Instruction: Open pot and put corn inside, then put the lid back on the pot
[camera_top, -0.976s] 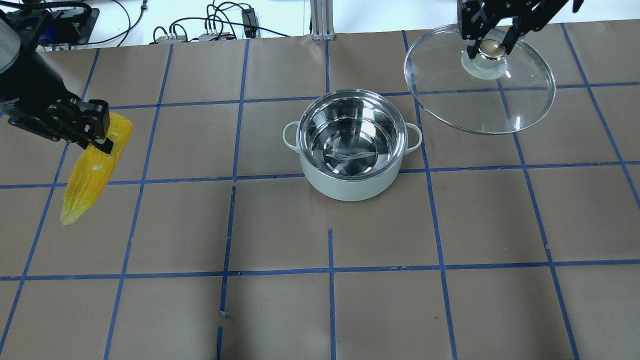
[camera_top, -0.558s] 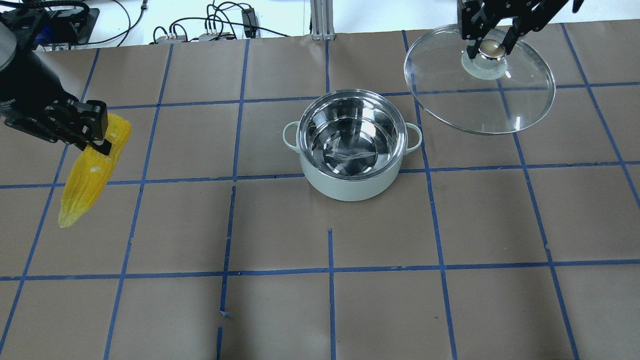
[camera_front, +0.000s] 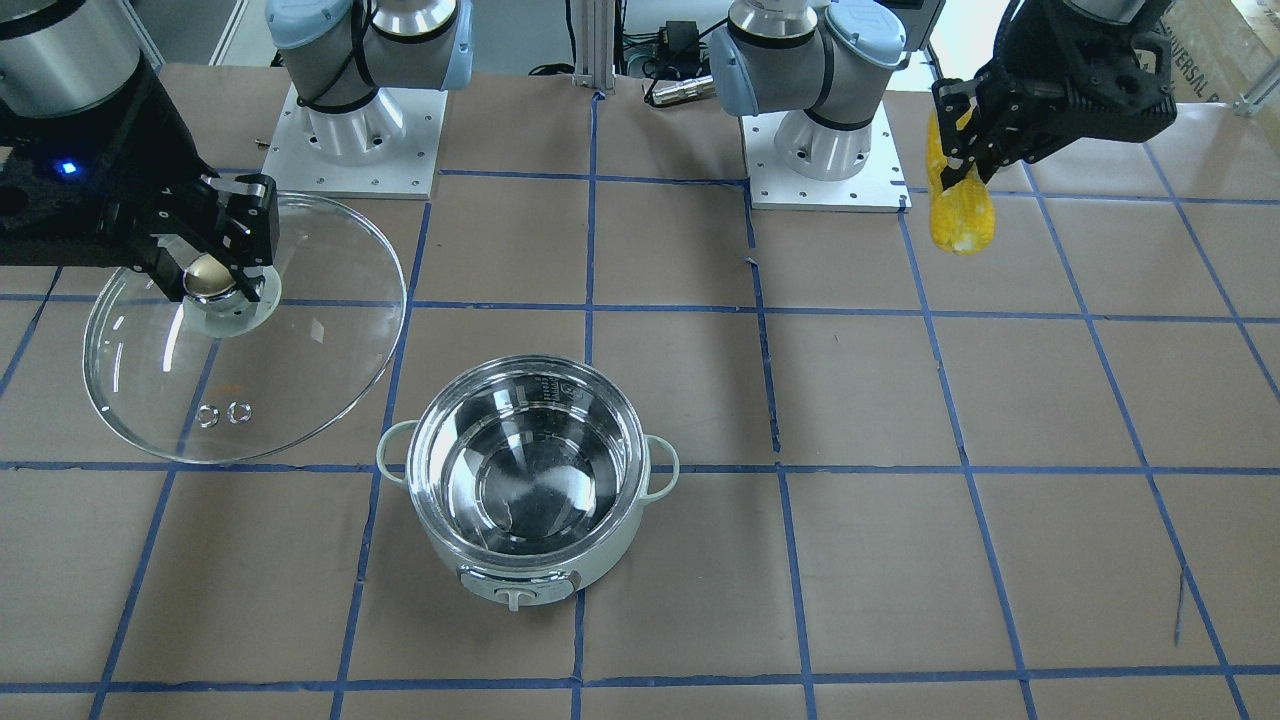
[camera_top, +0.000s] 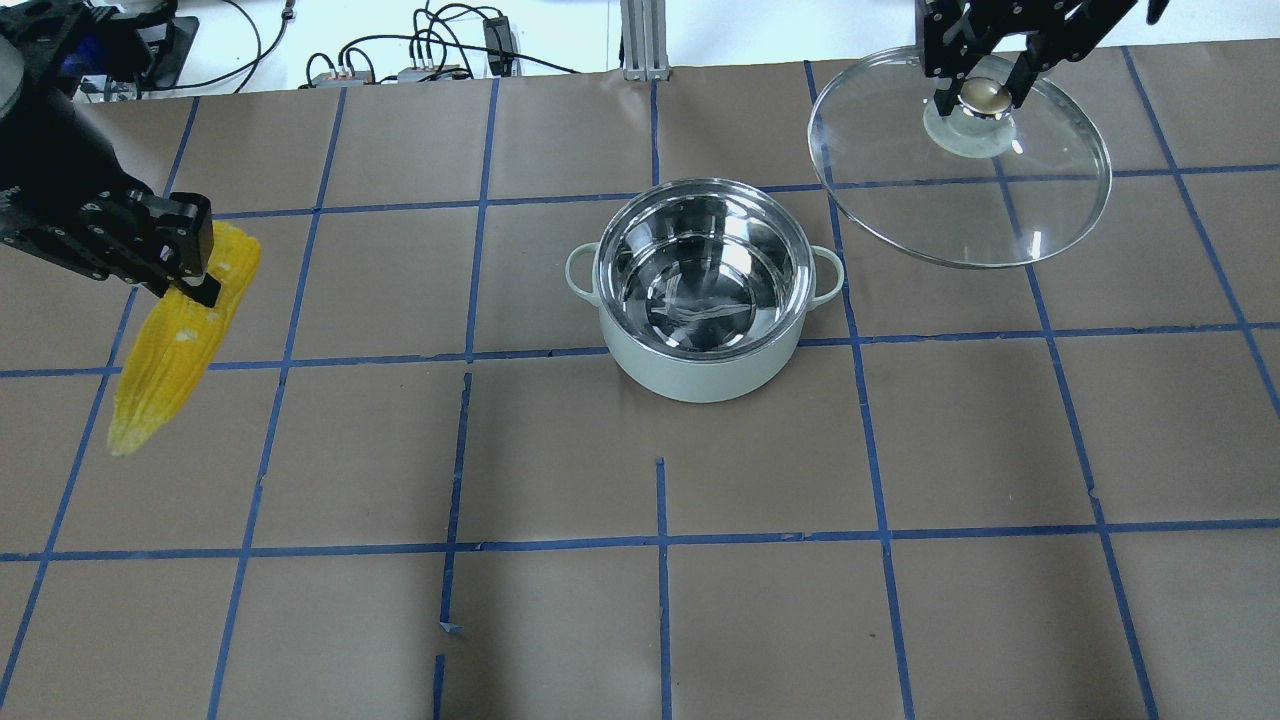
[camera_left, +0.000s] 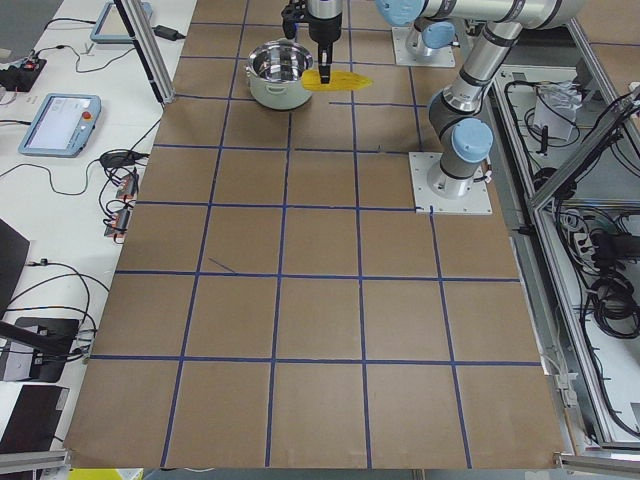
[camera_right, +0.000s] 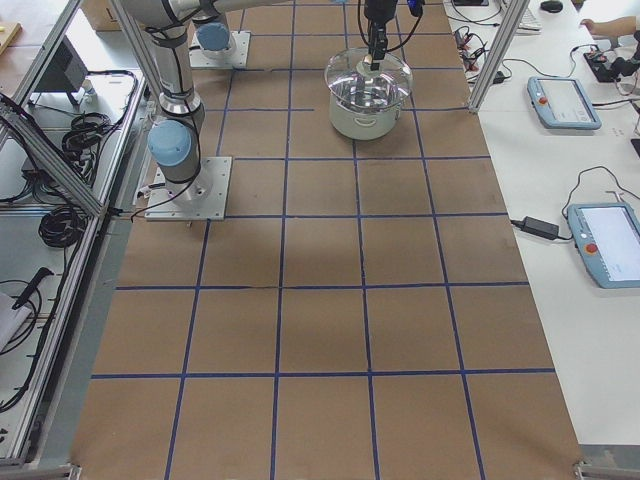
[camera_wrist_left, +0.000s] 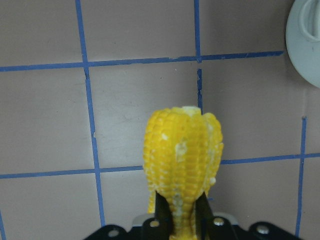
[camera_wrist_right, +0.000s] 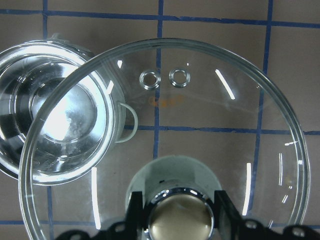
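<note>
Mirror-polished steel inside the pot (camera_top: 700, 375), smooth satin mint-white shell outside. Clear glossy glass for the lid (camera_top: 960, 210), glare streaks, with a shiny brass-gold metal knob (camera_top: 985, 97) on a dull pale base and tiny metal rings round the vent holes (camera_front: 238, 413). Bumpy, slightly waxy yellow kernels on the corn (camera_wrist_left: 182, 145). Matt brown paper over the table (camera_top: 560, 450), a bit creased, with smooth blue tape (camera_top: 660, 540) lines. Matt black finish on the left gripper (camera_wrist_left: 181, 215) and right gripper (camera_wrist_right: 178, 217), can't tell plastic or metal.
</note>
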